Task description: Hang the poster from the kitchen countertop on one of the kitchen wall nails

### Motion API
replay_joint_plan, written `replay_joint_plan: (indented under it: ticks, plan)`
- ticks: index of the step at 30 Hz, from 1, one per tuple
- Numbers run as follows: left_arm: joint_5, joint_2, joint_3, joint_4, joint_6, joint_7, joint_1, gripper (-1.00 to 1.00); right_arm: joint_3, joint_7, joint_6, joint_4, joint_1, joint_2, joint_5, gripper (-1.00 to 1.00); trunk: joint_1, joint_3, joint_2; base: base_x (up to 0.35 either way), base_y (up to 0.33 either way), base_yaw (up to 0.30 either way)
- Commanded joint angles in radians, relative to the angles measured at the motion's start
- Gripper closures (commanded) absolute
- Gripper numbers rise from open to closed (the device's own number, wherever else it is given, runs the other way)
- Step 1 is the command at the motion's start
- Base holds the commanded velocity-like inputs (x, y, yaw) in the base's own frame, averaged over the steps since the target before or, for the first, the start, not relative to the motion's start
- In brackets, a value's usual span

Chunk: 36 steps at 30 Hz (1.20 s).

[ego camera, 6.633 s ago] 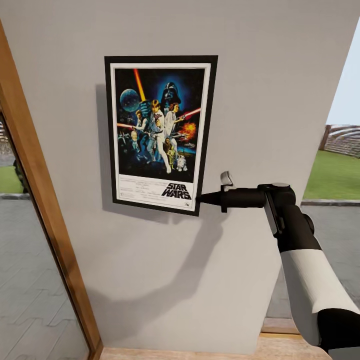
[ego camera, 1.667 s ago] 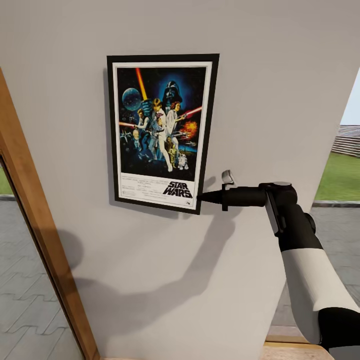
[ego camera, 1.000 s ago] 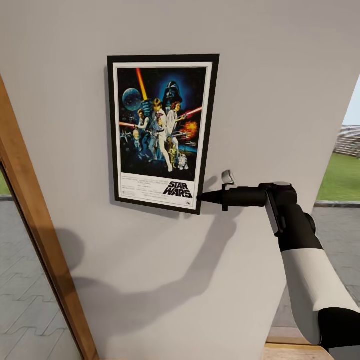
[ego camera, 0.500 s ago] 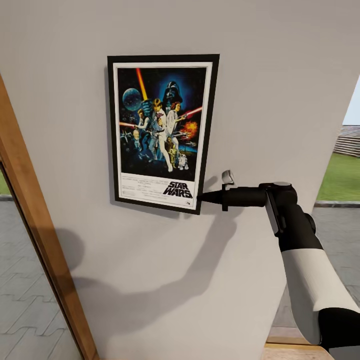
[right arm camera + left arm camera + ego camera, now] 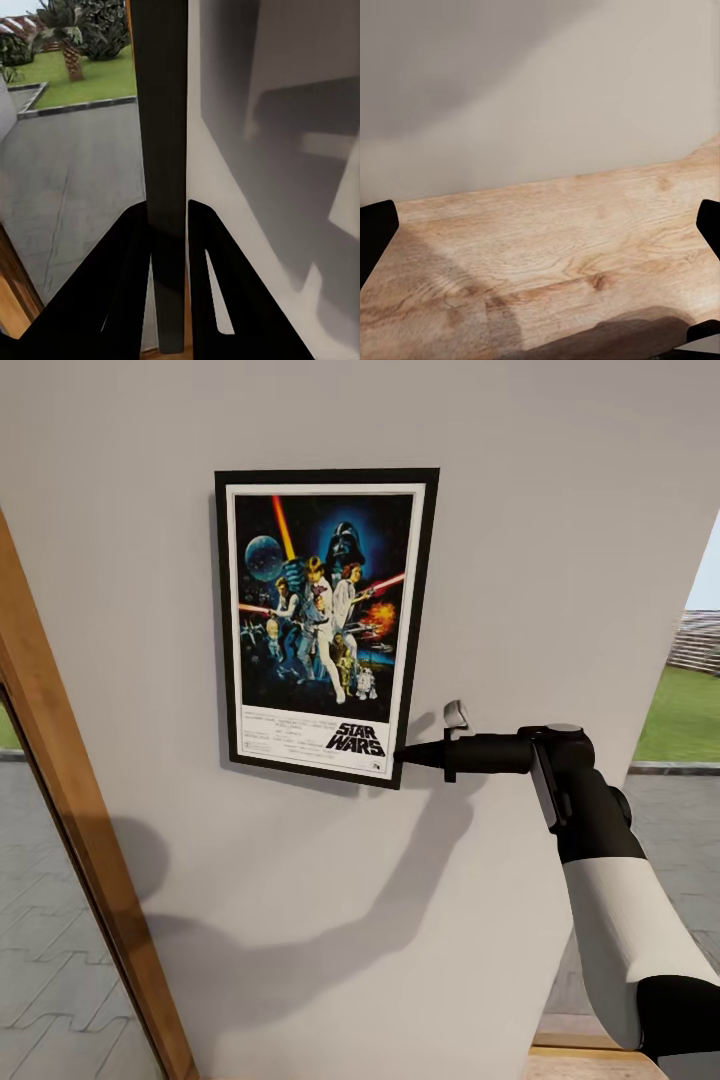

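Observation:
The poster (image 5: 322, 622) stands upright just in front of the pale grey wall (image 5: 540, 510), with a black frame and a Star Wars picture. My right gripper (image 5: 405, 754) reaches in from the right and is shut on the frame's lower right edge. In the right wrist view the dark poster edge (image 5: 161, 135) runs between the two black fingers (image 5: 124, 292). The wall nails are hidden and the kitchen countertop is out of view. My left gripper (image 5: 540, 232) is open, its fingertips (image 5: 375, 232) far apart above wooden boards.
A slanted wooden door frame (image 5: 70, 810) borders the wall on the left, with grey paving (image 5: 40, 960) beyond it. Grass (image 5: 680, 710) shows past the wall's right edge. A wooden surface (image 5: 580, 1055) lies at the bottom right, and a wood plank floor (image 5: 555, 255) meets a pale wall.
Since the oldest frame the camera has shifted, moving the door frame leftward in the picture. Over the last second the poster and my right arm have stayed still.

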Motion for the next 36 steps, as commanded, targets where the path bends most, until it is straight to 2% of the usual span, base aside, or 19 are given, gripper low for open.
replay_joint_plan:
  ticks: [1,28,36]
  plan:
    - [-0.002,0.000,0.003,-0.001,-0.001,-0.006,0.000,-1.00,-0.002,0.011,0.013,-0.001,0.000,0.001,0.008,1.00,0.000,0.000,-0.001,0.000,0.000,0.000]
    - [-0.001,0.000,0.003,-0.001,-0.001,-0.006,0.000,-1.00,-0.002,0.010,0.013,-0.001,0.000,0.001,0.010,1.00,0.000,0.000,-0.001,0.001,0.000,0.000]
    - [-0.001,0.001,0.004,0.000,-0.001,-0.006,0.000,-1.00,-0.002,0.010,0.013,-0.001,0.000,0.001,0.009,1.00,0.000,0.000,-0.001,0.116,0.000,0.000]
